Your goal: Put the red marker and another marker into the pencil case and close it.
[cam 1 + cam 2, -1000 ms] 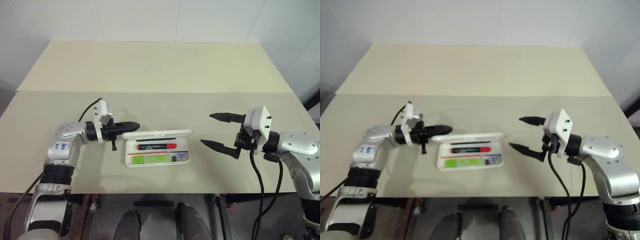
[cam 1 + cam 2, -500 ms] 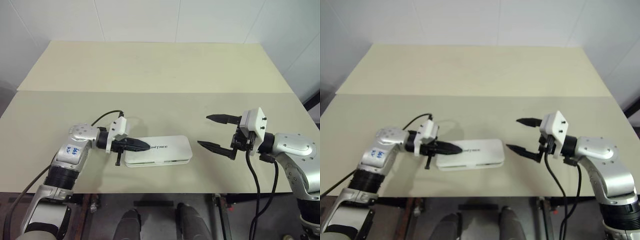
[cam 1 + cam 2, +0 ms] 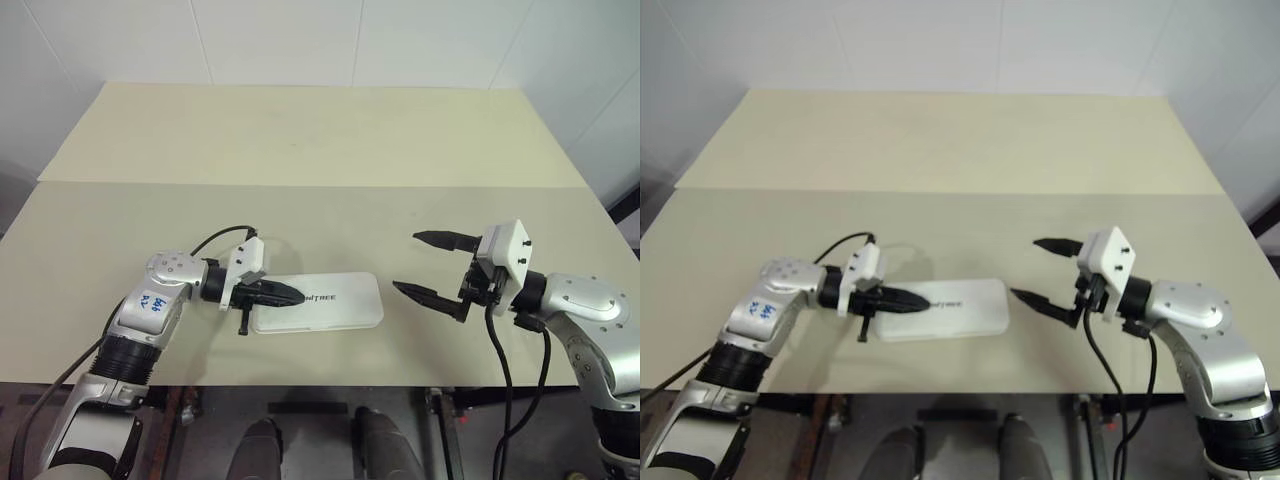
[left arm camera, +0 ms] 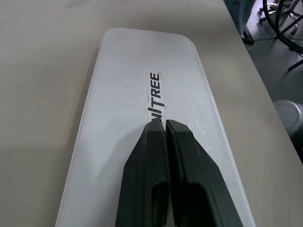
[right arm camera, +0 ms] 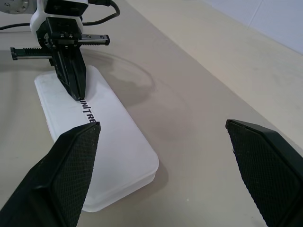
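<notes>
My left claw (image 3: pixel 288 295) is pinched shut, holding nothing, its tips resting on the lid of the pencil case (image 3: pixel 335 305) right at the dark lettering. The case lies flat near the front edge of the bench (image 3: pixel 300 140), lid down. I would judge the job now is to seat that lid: press straight down, spread the force toward the front edge where a catch would sit, and not shove sideways, because smooth hard plastic on a smooth bench should slide easily. My right claw (image 3: pixel 430 266) hangs wide open beside the case, apart from it, ready to steady it. The case is white, glossy, a flat rectangle with rounded corners; the bench is matte, pale beige.
</notes>
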Available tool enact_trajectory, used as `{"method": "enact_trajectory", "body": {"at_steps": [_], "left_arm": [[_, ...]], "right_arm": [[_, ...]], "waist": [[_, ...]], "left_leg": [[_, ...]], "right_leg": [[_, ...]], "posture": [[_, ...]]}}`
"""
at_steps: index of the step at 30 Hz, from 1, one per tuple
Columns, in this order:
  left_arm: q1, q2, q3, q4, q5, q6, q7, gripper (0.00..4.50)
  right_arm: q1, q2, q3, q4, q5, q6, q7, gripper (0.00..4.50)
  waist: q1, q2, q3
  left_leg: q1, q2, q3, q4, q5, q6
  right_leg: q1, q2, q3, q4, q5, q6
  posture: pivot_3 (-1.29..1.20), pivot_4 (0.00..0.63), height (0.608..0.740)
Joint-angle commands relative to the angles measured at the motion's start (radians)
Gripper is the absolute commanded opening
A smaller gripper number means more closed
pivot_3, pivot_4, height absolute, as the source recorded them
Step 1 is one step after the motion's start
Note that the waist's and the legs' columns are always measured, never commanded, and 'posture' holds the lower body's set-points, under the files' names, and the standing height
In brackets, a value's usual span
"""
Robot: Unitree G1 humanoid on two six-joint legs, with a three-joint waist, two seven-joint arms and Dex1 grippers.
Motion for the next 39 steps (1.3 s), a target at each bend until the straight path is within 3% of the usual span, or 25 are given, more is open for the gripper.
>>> {"method": "enact_trajectory", "body": {"at_steps": [1,8,16,20,30,39], "left_arm": [[0.033,0.007,-0.052,-0.010,0.040,0.026,0.002,0.05],[0.001,-0.058,0.110,-0.042,-0.122,0.099,0.074,0.05],[0.046,-0.011,0.307,-0.107,-0.262,0.170,0.115,0.05],[0.105,0.027,0.373,-0.131,-0.289,0.160,0.118,0.91],[0.160,0.083,0.460,-0.172,-0.364,0.183,0.113,4.41],[0.153,0.071,0.426,-0.204,-0.319,0.123,0.159,4.46]], "right_arm": [[0.006,0.003,-0.023,-0.040,0.012,-0.019,-0.010,4.50],[0.002,0.011,-0.010,-0.013,0.007,-0.030,0.000,4.50],[0.020,0.018,-0.028,0.020,0.016,-0.047,0.013,4.50],[0.022,0.013,-0.052,0.043,0.014,-0.058,0.008,4.50],[-0.017,-0.036,-0.089,0.121,0.012,-0.088,0.057,4.50],[0.010,-0.101,-0.178,0.118,0.033,-0.078,0.073,4.50]], "waist": [[0.000,0.000,0.000],[0.000,0.000,0.000],[-0.004,0.000,0.000],[-0.003,0.000,0.000],[-0.002,0.000,0.000],[-0.001,0.000,0.000]], "left_leg": [[0.000,0.000,0.000,0.000,0.000,0.000],[-0.001,0.000,0.000,0.000,0.000,0.000],[-0.001,0.000,0.000,-0.001,0.000,0.000],[-0.001,0.000,0.000,-0.001,0.000,0.000],[-0.001,0.000,0.000,0.000,0.000,0.000],[-0.001,0.000,0.000,-0.001,0.000,0.000]], "right_leg": [[0.000,0.000,0.000,0.000,0.000,0.000],[0.000,0.000,0.000,0.000,0.000,0.000],[-0.001,0.000,0.000,0.000,0.003,0.005],[-0.001,0.000,0.000,0.000,0.003,0.005],[-0.001,0.000,0.000,0.000,0.000,0.000],[-0.001,0.000,0.000,0.000,0.000,0.000]], "posture": [[0.00,0.150,0.740],[0.00,0.150,0.740],[0.00,0.150,0.740],[0.00,0.150,0.740],[0.00,0.150,0.740],[0.00,0.150,0.740]]}}
